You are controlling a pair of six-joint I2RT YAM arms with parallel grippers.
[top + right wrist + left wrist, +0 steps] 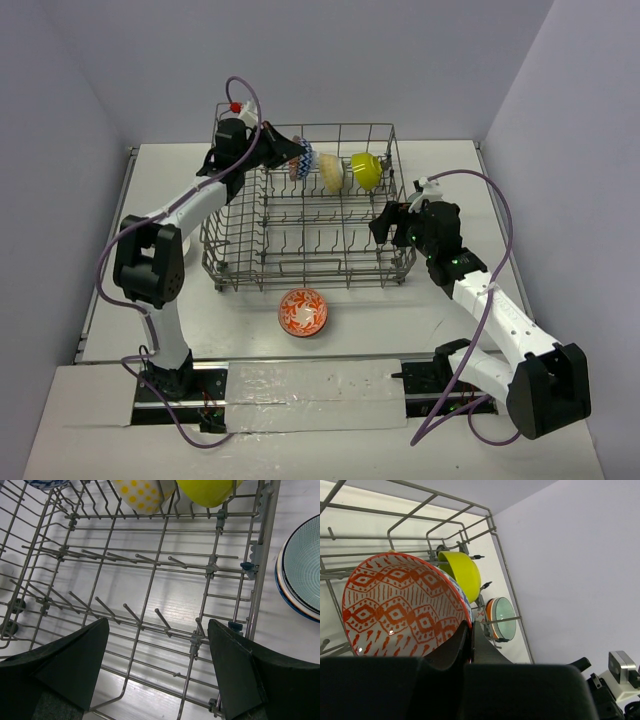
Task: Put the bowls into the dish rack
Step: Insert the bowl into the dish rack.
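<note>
Left end effector (470, 632) grips red-white bowl (400, 605) at dish rack (310, 283) far edge. Next, likely: seat it upright, release. Right end effector (157, 625) open.

the rack's (310, 240) near rows are standing open from above; my left gripper (293, 157), its red bowl (400, 605) and two other bowls (366, 170) are crowding the far row.

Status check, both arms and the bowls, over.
Left gripper shut on red-white bowl at back row of dish rack. Right gripper open, empty, over rack. Orange bowl on table, unloaded.
</note>
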